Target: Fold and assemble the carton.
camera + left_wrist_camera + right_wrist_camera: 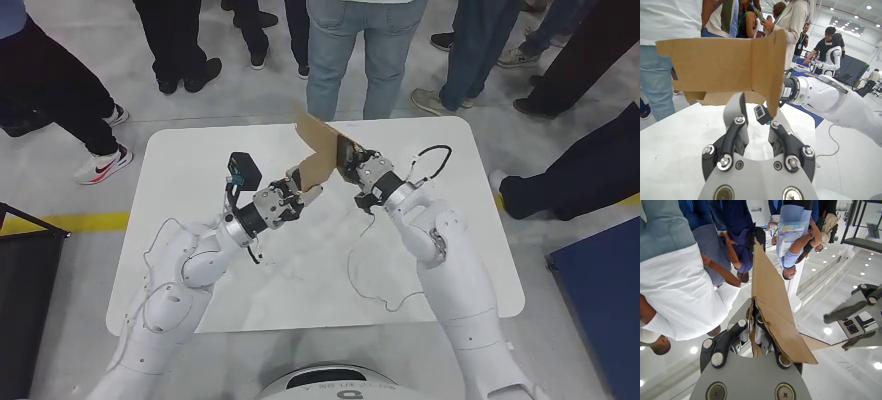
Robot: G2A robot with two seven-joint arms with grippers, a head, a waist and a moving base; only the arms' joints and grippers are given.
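1. The carton (322, 148) is an unassembled brown cardboard sheet. It is held up in the air over the far half of the desk (190, 210), with one end panel bent along a score.
2. The right pincer (753, 315) is pressed together on one end of the carton, and the board is creased and frayed at the bite.
3. The left pincer (759, 109) is spread, its tips at the sheet's lower edge. I cannot tell whether they touch it.
4. Handling, as a judgement:
   - The carton is likely light and stiff across its panels.
   - It is likely weak along the scores and easily crushed at the edges.
   - It is best gripped on a panel close to a score, not at a flap tip, with a modest squeeze.
5. What each view adds:
   - The left wrist view shows the broad face, notches and fold lines.
   - The right wrist view shows the thin edge and the damage at the grip.
   - The top view shows both arms meeting at the sheet.
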